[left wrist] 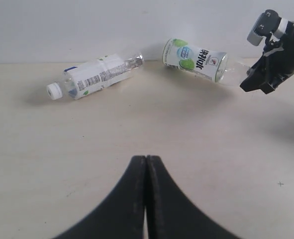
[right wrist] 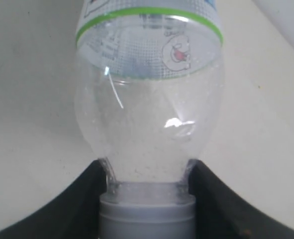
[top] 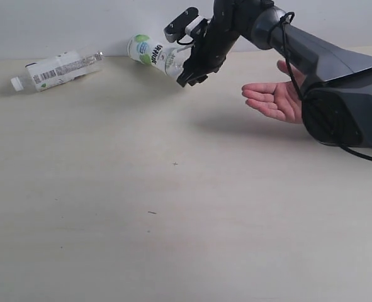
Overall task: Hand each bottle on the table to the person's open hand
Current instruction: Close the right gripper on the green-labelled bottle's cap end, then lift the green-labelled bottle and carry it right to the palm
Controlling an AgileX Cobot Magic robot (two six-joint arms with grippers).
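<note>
While outstretched, right pincer (top: 187, 74) around bottle (top: 151, 51) neck.

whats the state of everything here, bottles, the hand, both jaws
green-label bottle: capped, lying tilted, neck gripped by the right jaws
barcode-label bottle: capped, lying on its side on the table, nothing touching it
person's open hand: palm up, empty
right jaws: shut on the green-label bottle's neck
left jaws: shut, holding nothing
</note>
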